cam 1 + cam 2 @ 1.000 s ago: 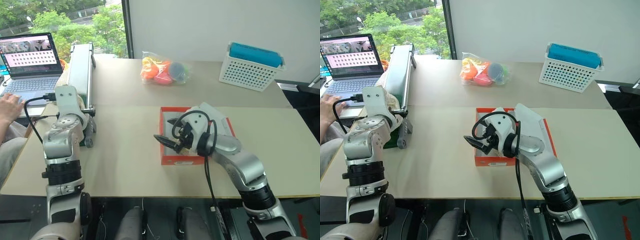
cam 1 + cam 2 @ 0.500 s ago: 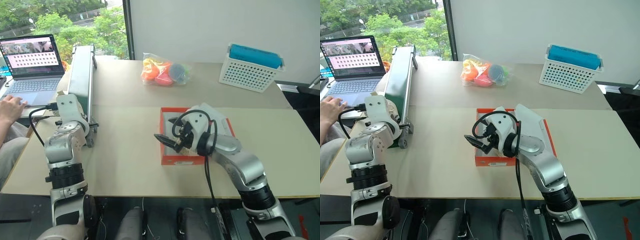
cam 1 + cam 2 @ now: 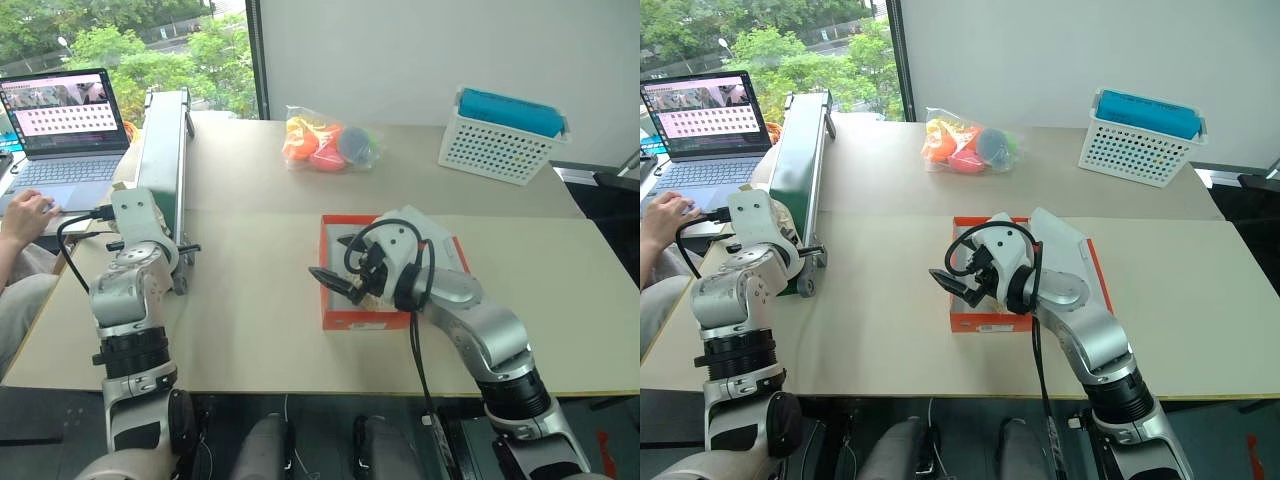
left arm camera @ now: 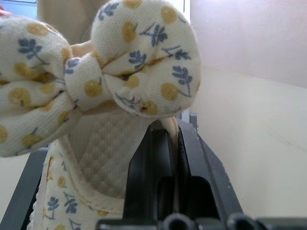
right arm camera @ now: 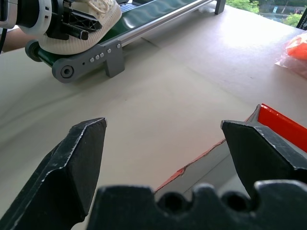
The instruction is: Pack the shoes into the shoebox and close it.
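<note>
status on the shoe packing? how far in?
About halfway. Done: one shoe packed; the shoebox sits open on the table. In hand: the left gripper is shut on a shoe at the conveyor; the right gripper is open by the box. Left: box the second shoe, close the lid.

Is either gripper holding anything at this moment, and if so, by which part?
The left gripper is shut on a cream shoe with a floral bow, pinching its side collar edge. The right gripper is open and empty beside the shoebox.
</note>
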Controlling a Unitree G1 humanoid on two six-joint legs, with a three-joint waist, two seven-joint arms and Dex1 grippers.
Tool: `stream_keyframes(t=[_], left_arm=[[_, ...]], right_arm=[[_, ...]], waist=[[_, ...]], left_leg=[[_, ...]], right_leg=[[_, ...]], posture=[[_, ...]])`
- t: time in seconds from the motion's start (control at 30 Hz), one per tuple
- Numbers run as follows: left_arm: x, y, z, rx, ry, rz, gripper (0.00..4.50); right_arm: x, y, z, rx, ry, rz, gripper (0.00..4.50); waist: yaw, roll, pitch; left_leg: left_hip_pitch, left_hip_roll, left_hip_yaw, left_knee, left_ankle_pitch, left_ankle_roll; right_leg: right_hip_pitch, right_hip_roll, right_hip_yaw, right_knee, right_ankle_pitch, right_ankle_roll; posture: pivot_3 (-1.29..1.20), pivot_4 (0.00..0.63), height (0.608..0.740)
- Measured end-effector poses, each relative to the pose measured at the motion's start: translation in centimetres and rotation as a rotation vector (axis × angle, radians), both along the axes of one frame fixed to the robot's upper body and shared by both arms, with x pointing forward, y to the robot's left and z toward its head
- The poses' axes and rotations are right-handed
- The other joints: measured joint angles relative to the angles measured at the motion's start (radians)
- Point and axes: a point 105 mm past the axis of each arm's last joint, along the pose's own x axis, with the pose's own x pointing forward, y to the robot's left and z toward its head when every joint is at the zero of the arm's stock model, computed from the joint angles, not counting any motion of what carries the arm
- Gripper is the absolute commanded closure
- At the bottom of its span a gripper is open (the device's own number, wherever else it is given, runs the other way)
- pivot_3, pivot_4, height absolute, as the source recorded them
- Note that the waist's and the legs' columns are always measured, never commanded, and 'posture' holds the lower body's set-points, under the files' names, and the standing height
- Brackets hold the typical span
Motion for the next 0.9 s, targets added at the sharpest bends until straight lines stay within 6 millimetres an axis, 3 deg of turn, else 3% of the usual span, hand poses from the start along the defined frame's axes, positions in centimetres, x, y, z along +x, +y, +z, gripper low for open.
stream_keyframes(t=[0.2,0.3,0.37,0.47,0.53,0.7,0.77,0.9], left_arm=[[0.4,-0.6,0.5,-0.029,-0.083,-0.016,4.42],[0.7,-1.4,2.3,-0.019,-0.196,-0.05,4.42],[0.7,-2.7,4.8,0.009,-0.331,-0.099,4.42],[0.3,-5.5,8.0,0.034,-0.491,-0.219,4.42],[0.1,-8.0,8.7,-0.008,-0.539,-0.337,4.42],[-0.9,-15.5,7.2,-0.155,-0.504,-0.682,4.42],[-1.3,-16.8,6.8,-0.185,-0.481,-0.752,4.42],[-2.3,-18.6,7.1,-0.23,-0.477,-0.865,4.42]], right_arm=[[0.3,-0.1,0.2,0.001,0.002,-0.011,0.0],[0.7,-0.4,0.6,0.017,-0.003,-0.03,0.0],[1.6,-0.8,0.8,0.046,0.022,-0.081,0.0],[3.7,-1.7,2.2,0.184,0.121,-0.188,0.0],[5.0,-2.2,3.7,0.298,0.214,-0.236,0.0],[6.8,-1.8,8.2,0.638,0.57,-0.161,0.0],[6.6,-1.6,8.6,0.662,0.633,-0.122,0.0],[6.5,-1.7,7.6,0.674,0.737,-0.105,0.0]], waist=[[0.0,0.0,0.0],[0.001,-0.001,0.0],[0.0,-0.001,0.0],[0.0,-0.001,0.0],[0.0,-0.001,0.0],[-0.003,-0.001,0.0],[-0.007,-0.001,0.0],[-0.013,0.0,0.0]], left_leg=[[-0.001,0.0,0.0,0.0,0.0,0.0],[-0.004,0.0,0.0,0.0,0.003,-0.005],[-0.005,0.0,0.0,0.0,0.003,-0.006],[-0.005,0.001,0.001,0.0,0.003,-0.006],[-0.005,0.001,0.001,0.0,0.003,-0.005],[-0.006,0.002,0.001,0.0,0.003,-0.004],[-0.008,0.002,0.001,0.0,0.002,-0.003],[-0.009,0.001,0.002,0.0,-0.001,0.003]], right_leg=[[-0.001,0.0,0.0,-0.001,0.0,0.0],[-0.002,0.0,-0.001,-0.002,0.0,0.0],[-0.003,0.0,0.0,-0.002,0.0,0.0],[-0.003,0.0,0.0,-0.002,0.001,-0.001],[-0.003,0.0,-0.001,-0.001,0.001,-0.002],[-0.004,0.001,-0.001,0.002,0.001,-0.002],[-0.005,0.002,-0.001,0.001,0.001,-0.002],[-0.005,0.001,-0.001,0.002,0.001,-0.002]], posture=[[0.0,0.15,0.708],[0.0,0.15,0.708],[0.0,0.15,0.708],[0.0,0.15,0.708],[0.0,0.15,0.708],[0.0,0.15,0.708],[0.0,0.15,0.708],[0.0,0.15,0.708]])
